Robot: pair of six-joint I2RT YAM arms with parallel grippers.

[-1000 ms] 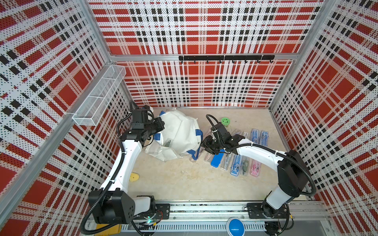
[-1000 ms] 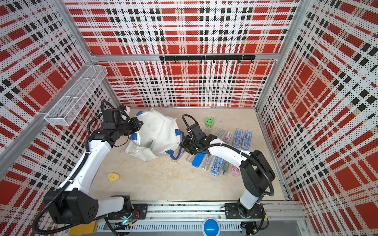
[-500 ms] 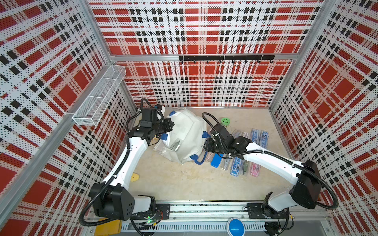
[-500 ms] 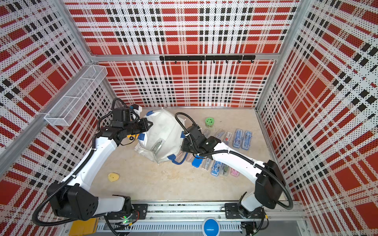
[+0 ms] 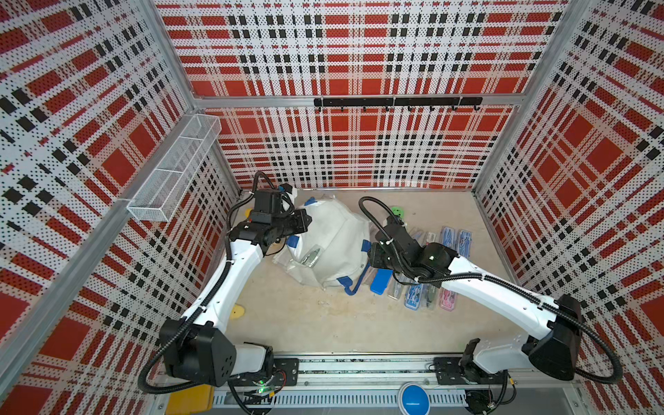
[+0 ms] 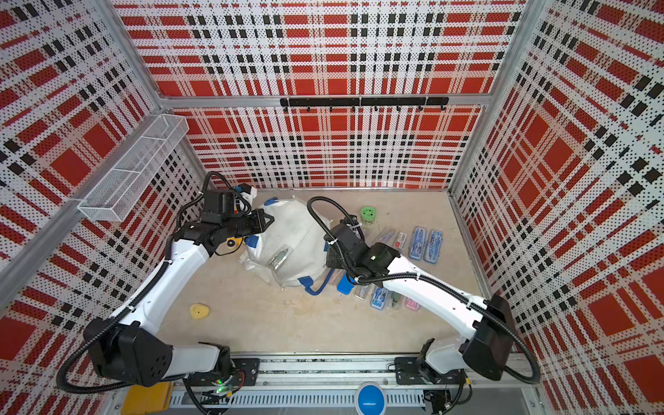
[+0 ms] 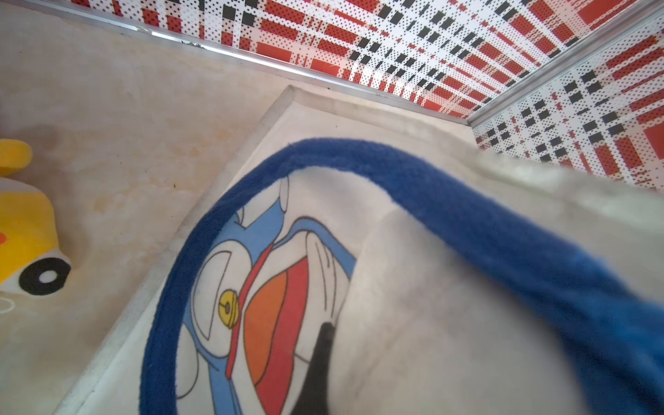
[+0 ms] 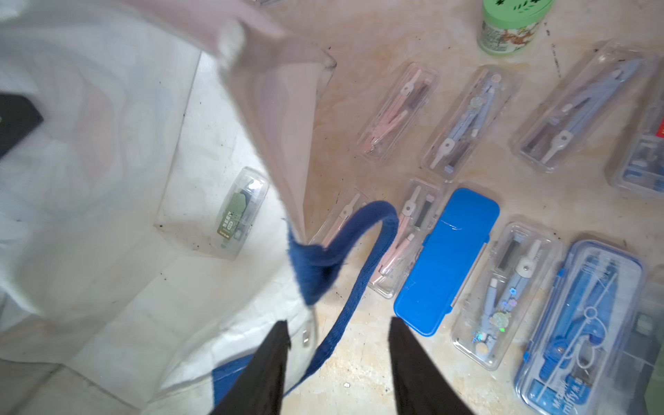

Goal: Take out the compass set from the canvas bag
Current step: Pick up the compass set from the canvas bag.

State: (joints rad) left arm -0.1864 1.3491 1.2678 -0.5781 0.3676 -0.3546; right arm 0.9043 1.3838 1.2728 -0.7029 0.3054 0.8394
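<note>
The white canvas bag (image 5: 330, 237) (image 6: 291, 233) lies bulged up at the back of the table, with blue strap handles. My left gripper (image 5: 305, 222) (image 6: 267, 220) is shut on its rim fabric; in the left wrist view one black finger (image 7: 318, 366) shows under the cloth beside the cat print (image 7: 258, 287). A compass set (image 8: 240, 212) (image 5: 311, 255) in a clear case lies inside the bag. My right gripper (image 8: 337, 334) (image 5: 372, 253) hangs open at the bag's right edge, with a blue strap (image 8: 363, 233) running under its gap.
Several compass cases (image 5: 452, 237) lie in rows on the table right of the bag, among them a solid blue case (image 8: 445, 258) (image 5: 380, 282). A green jar (image 5: 396, 212) stands behind them. A yellow toy (image 5: 237, 312) (image 7: 25, 233) lies left. A mesh basket (image 5: 176, 169) hangs on the left wall.
My left gripper has carried the bag's rim to the right, and the bag has bulged and shifted that way. The right arm has swung its elbow out and stays at the bag's right edge.
</note>
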